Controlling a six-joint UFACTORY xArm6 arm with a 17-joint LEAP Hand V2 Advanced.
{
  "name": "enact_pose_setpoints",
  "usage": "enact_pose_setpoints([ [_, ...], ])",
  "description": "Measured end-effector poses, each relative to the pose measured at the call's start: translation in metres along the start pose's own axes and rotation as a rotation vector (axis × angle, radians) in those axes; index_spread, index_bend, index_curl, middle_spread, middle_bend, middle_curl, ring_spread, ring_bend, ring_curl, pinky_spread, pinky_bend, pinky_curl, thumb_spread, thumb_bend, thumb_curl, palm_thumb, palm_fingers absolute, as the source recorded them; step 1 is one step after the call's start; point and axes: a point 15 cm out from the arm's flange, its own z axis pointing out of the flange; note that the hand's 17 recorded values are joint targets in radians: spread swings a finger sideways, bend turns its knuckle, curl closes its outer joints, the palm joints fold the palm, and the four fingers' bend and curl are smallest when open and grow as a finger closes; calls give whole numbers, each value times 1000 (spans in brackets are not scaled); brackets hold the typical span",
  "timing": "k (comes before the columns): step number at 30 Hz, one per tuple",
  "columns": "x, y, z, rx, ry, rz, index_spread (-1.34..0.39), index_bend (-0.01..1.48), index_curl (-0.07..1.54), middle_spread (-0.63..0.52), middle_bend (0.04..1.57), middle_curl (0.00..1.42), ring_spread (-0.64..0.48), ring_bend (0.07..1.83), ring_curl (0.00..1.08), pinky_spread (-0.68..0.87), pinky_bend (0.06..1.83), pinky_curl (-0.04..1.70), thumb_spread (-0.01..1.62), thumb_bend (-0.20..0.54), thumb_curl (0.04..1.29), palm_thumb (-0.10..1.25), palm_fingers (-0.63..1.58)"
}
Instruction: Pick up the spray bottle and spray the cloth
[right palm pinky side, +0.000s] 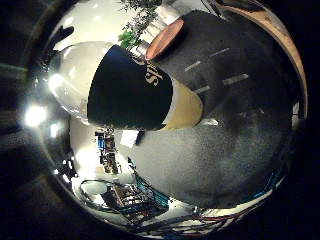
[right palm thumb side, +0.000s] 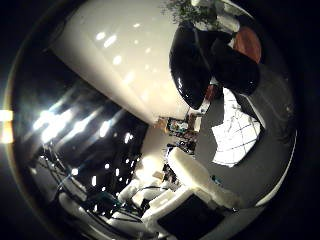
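Plainly, the fingers (right palm thumb side: 190, 65) were curled: two glossy black tips were in view, but no finger was seen closed on the spray bottle (right palm pinky side: 130, 90), so the bottle was not yet clasped. The bottle stood in front of the palm and was large only in the little finger side view. The thumb side view showed the room's pale, shiny wall. The little finger side view showed a clear rounded section, a broad dark label band and a yellowish stretch beyond that.

Behind the bottle spread the grey table (right palm pinky side: 210, 160). The cloth (right palm thumb side: 235, 132) (white, crossed with thin dark lines) lay flat on it, apart from the bottle and just past the black fingertips as the thumb side view showed them. Whether the bottle's base touched the table could not be told.

Farther off, a round reddish-brown dish (right palm pinky side: 165, 39) rested on the table near its far edge, and a green leafy plant (right palm pinky side: 131, 36) stood beside that dish.
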Motion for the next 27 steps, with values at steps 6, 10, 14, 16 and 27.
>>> enact_pose_setpoints([
  [6,4,3,2,-4,-6,11,-176,146,249,204,244,335,138,335,264,265,331,320,1149,-19,325,631,72],
  [10,4,4,2,-5,-7,12,-176,147,248,205,245,335,139,336,265,265,330,321,1149,-19,325,631,72],
  [14,5,4,3,-7,-9,15,-176,147,248,205,244,335,145,339,265,265,330,322,1149,-19,325,631,72],
  [16,5,4,3,-7,-9,15,-176,146,248,205,244,335,146,340,265,265,331,322,1149,-19,325,631,73],
  [27,4,2,3,-8,-9,21,-197,129,214,198,345,356,151,444,278,281,331,322,1156,-18,324,636,106],
])
